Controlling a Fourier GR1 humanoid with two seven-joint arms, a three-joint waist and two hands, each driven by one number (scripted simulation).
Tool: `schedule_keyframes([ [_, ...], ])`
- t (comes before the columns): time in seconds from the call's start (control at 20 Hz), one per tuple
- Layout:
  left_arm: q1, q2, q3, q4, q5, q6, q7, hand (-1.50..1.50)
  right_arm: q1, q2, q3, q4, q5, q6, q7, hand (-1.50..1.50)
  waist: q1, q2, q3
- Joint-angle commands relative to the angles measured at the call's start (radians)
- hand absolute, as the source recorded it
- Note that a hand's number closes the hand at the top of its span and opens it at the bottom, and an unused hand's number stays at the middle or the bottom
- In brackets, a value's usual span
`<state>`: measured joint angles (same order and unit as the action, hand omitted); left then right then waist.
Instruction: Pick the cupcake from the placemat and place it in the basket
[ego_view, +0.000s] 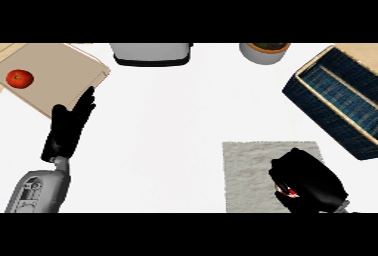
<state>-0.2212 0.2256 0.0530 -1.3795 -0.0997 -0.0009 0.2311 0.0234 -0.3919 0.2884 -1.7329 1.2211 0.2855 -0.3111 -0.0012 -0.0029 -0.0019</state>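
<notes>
A grey placemat (251, 170) lies on the white counter at the lower right. My right hand (310, 180) sits over its right part with fingers curled downward around something; a small red and white bit of the cupcake (288, 192) shows at the hand's lower left edge, the remainder hidden. A dark blue woven basket (310, 87) with a tan rim stands at the upper right, apart from the hand. My left hand (70, 125) rests open at the left, fingers straight and pointing up.
A tan cutting board (63, 70) at the upper left carries a red apple (20, 78). At the back edge stand a grey appliance (151, 54) and a potted plant (264, 51).
</notes>
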Motion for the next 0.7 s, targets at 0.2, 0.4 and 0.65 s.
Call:
schedule_keyframes([
  [0.2,-0.022,-0.005,0.021,0.02,-0.001,0.012,0.012,0.0,0.043,0.156,-0.019,-0.268,-0.18,0.242,0.127,1.5,-0.011,0.001,0.001],
  [0.4,0.058,-0.003,0.009,-0.031,0.009,-0.011,-0.021,0.0,0.081,0.208,-0.159,-0.492,-0.402,0.387,0.167,1.5,-0.016,-0.006,0.001],
  [0.65,0.048,-0.019,0.005,-0.029,0.0,0.008,0.0,0.0,0.037,0.385,-0.277,-0.657,-0.643,0.507,0.39,1.5,-0.016,-0.004,0.0],
])
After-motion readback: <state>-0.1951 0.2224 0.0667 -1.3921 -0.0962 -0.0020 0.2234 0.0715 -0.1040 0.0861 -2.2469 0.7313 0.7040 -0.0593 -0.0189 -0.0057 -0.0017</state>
